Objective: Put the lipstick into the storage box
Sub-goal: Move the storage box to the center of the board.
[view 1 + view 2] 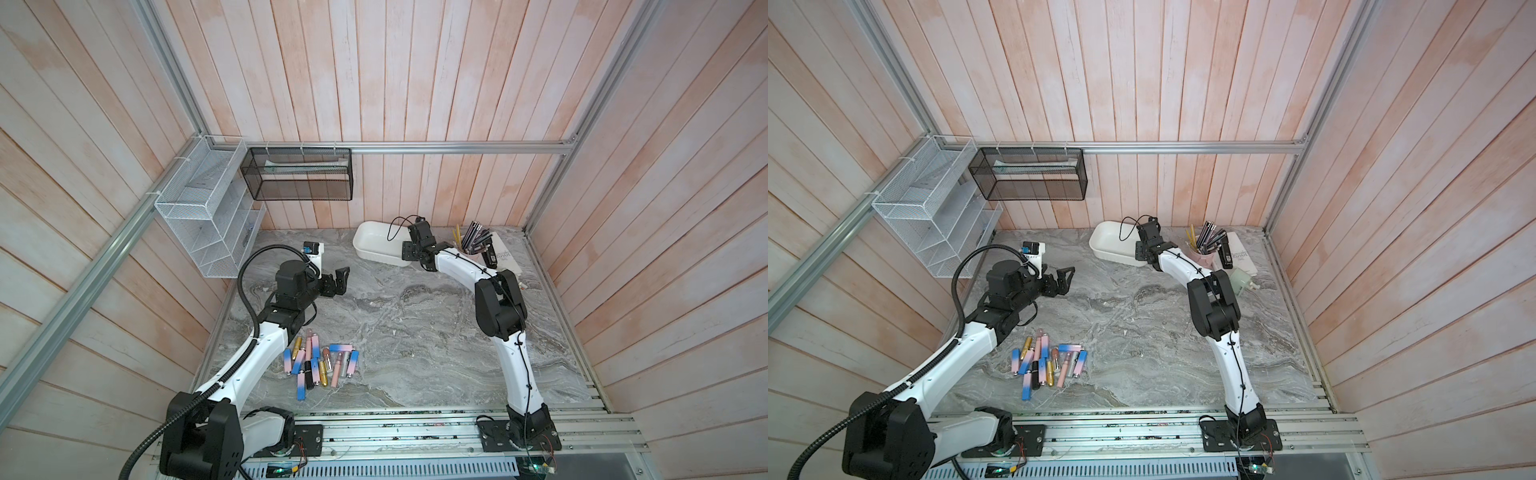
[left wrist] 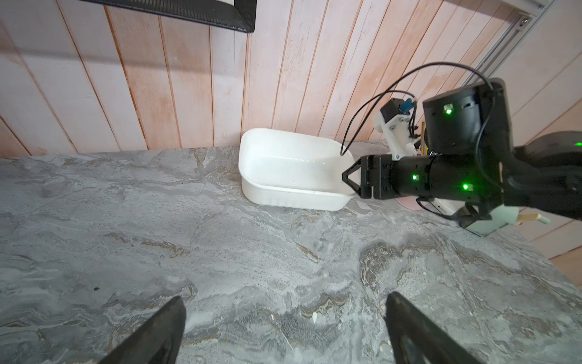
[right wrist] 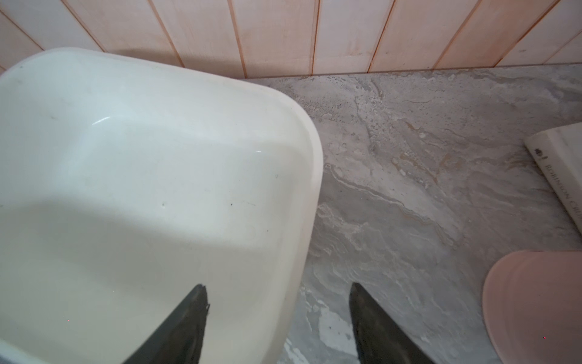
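nearest you, the lipsticks (image 1: 320,365) lay heaped on the surface (image 1: 415,332), left of centre. beyond them your left end effector (image 1: 338,280) hung wide open above bare surface, holding nothing. farthest back, the box (image 1: 374,245) sat at the surface's far edge. your right end effector (image 3: 278,285) stood part open astride its end wall, one finger inside, one outside, gripping nothing.

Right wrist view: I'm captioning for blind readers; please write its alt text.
The open right hand straddles a wall of the white storage box, one finger inside, one outside above the grey marble table. The box's visible part is empty; a book and a pink cup sit on the table nearby.
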Controlling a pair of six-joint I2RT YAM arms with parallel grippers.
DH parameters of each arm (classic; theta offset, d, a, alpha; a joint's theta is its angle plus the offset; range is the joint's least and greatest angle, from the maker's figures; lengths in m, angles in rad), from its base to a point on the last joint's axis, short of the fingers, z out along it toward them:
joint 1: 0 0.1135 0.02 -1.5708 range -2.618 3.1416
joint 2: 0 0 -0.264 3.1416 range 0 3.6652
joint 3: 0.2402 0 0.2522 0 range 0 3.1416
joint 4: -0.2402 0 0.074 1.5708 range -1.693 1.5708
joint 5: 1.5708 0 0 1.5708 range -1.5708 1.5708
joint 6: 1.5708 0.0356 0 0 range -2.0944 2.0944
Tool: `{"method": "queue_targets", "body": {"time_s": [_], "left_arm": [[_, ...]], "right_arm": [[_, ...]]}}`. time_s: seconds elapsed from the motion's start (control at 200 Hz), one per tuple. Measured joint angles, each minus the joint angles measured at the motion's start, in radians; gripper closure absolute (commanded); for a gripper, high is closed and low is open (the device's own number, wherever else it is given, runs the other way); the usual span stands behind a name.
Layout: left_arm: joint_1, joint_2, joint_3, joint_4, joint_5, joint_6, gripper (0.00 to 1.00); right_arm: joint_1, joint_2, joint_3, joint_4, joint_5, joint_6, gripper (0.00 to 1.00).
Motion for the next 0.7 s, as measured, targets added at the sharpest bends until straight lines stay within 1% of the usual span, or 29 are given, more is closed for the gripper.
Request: {"method": "queue_targets", "body": {"time_s": [0.12, 0.245, 0.32, 0.41, 0.55, 0.7], "left_arm": [[0.0, -0.003, -0.004, -0.021, -0.001, 0.0, 0.0], [0.0, -0.004, -0.008, -0.034, -0.005, 0.002, 0.0], [0.0, -0.004, -0.01, -0.039, -0.009, 0.003, 0.0], [0.0, -0.004, -0.013, -0.041, -0.015, 0.004, 0.0], [0.0, -0.004, -0.031, -0.04, -0.015, 0.002, 0.0], [0.0, -0.004, -0.055, -0.034, -0.014, -0.006, 0.0]], "right_arm": [[-0.029, 0.079, 0.129, -0.045, -0.029, 0.026, 0.41], [-0.053, 0.167, 0.269, -0.103, -0.072, 0.055, 0.58], [-0.058, 0.194, 0.306, -0.133, -0.094, 0.068, 0.66], [-0.058, 0.199, 0.312, -0.166, -0.119, 0.082, 0.73], [-0.054, 0.199, 0.315, -0.188, -0.145, 0.079, 1.0], [-0.043, 0.176, 0.29, -0.224, -0.16, 0.066, 1.0]]}}
